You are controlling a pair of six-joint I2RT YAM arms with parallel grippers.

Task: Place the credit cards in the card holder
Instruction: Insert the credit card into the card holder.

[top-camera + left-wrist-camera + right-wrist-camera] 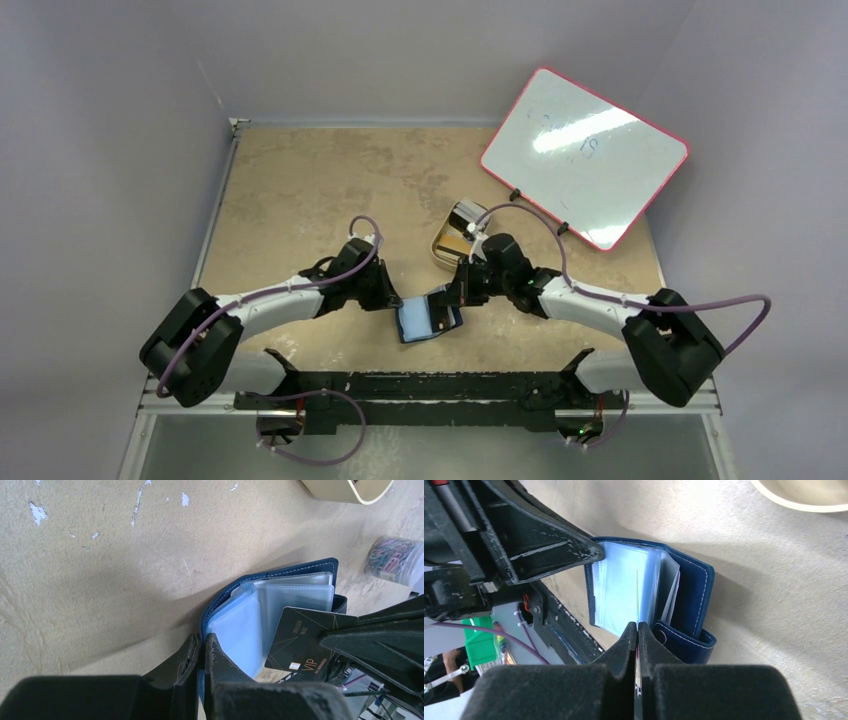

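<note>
1. A mottled tan table [300, 170], chipped white in places in the left wrist view, sits in a booth of plain pale grey walls. A pink-rimmed whiteboard [585, 150] leans tilted at the far right corner.
2. The card holder [418, 322], navy blue, lies open on the table close to its near edge. It sits between the two arms with its clear plastic sleeves fanned upward.
3. The left gripper [202, 647] has its fingers all but together, pinching the edge of the holder's left cover. A sliver of blue shows between them.
4. The right gripper [637, 630] is pressed tight on a black card [302, 640], whose free end meets the sleeves at the holder's right half.
5. The top view takes in the tan oval tray [438, 255], just beyond the right gripper. Glinting silver and gold-toned cards [462, 225] lie inside it.
6. Only the left wrist view shows the black card's face, with fine gold lines and the letters "VIP". It also shows a clear jar of coloured paper clips [395, 557] standing on the table beyond the holder.
7. The right wrist view shows that same card edge-on, as a thin line running from the fingertips into the sleeves. The holder's closing strap [684, 647] lies just beside them.
</note>
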